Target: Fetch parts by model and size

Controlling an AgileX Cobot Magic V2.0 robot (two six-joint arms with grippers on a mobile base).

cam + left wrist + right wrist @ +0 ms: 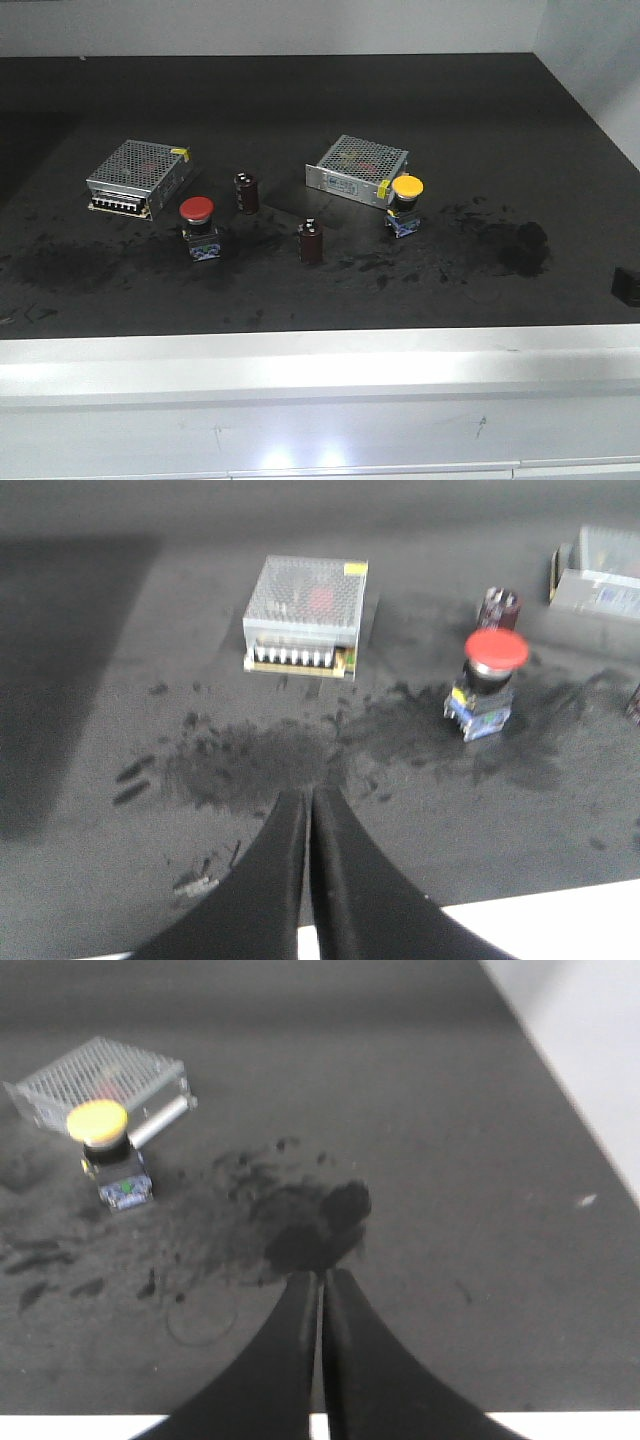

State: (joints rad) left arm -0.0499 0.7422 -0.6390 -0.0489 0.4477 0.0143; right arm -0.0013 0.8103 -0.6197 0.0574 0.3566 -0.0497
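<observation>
Both tools are pinched closed and empty. My left tool (308,798) hangs over the black table (450,110), short of the red mushroom-cap push-button switch (490,675). My right tool (322,1276) sits well apart from the yellow mushroom-cap switch (102,1142).

The yellow one stands just beside a silver perforated metal box (358,163), so a finger could jam there or shove the box. The red one looks top-heavy and may tip. A dark red cylindrical capacitor (247,192) near it invites a wrong pick.

I see no bin or tray, so the drop-off is unclear.
</observation>
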